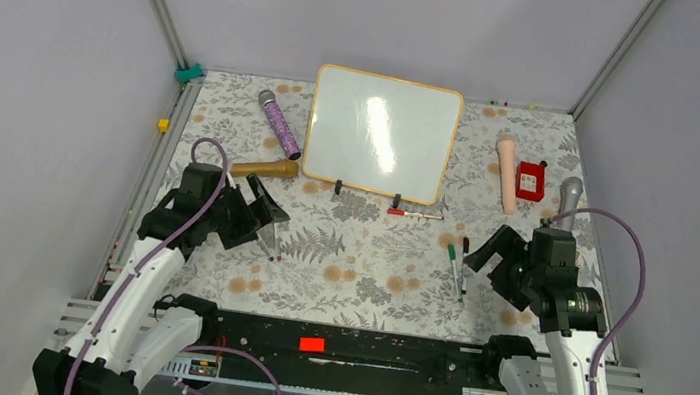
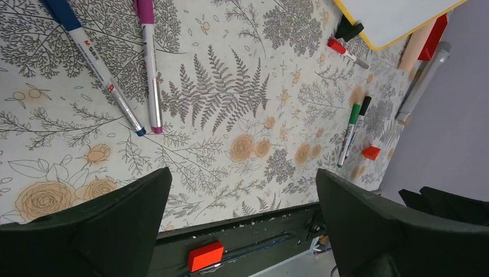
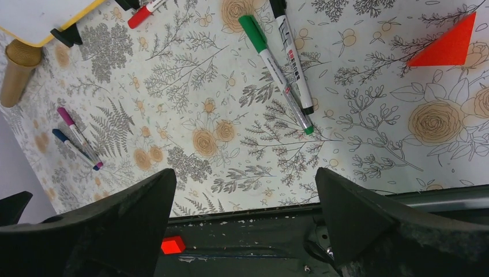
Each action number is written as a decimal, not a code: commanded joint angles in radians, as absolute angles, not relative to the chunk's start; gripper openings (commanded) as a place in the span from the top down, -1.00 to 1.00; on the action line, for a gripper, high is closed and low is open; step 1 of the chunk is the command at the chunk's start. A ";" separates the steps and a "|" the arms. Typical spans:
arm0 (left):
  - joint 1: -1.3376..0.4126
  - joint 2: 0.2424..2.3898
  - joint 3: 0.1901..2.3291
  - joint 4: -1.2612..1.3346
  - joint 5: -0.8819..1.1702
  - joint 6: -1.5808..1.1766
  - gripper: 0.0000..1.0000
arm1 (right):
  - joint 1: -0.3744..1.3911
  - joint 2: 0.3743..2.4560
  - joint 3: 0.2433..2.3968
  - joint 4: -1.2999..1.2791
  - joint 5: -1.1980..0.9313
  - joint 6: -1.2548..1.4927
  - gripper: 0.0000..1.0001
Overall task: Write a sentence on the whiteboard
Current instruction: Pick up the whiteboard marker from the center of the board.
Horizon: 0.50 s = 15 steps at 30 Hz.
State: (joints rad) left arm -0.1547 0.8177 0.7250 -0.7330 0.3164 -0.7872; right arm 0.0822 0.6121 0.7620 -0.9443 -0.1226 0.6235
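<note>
Whiteboard [image 1: 383,133]: blank, propped at table's far centre. Pink marker [image 2: 149,63]: lies directly ahead of left gripper [image 2: 242,190], long axis pointing away from it. Both grippers, right gripper [image 3: 245,199] included: jaws apart, empty.

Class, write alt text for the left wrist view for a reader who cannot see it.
The open left claw hovers over a floral tablecloth, holding nothing. A blue marker and a pink marker lie ahead, with the whiteboard corner at top right.

White arm links, black joints, black wedge-fingered tools, purple cables looping along both arms
</note>
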 commanded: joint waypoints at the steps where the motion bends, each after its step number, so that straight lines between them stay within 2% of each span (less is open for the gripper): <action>1: -0.176 0.814 0.749 -0.723 0.335 -0.770 -0.98 | 0.080 0.630 0.799 -0.927 -0.134 0.565 -0.98; 10: -0.204 0.921 0.801 -0.673 0.346 -0.701 -0.97 | 0.086 0.694 0.774 -0.819 -0.120 0.515 -0.82; 15: -0.249 0.994 0.841 -0.640 0.325 -0.652 -0.97 | 0.145 0.763 0.767 -0.790 -0.066 0.469 -0.75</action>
State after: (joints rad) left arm -0.2161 0.9592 0.7746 -0.7128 0.3305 -0.7105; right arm 0.1001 0.7235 0.7639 -0.8429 -0.1131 0.5285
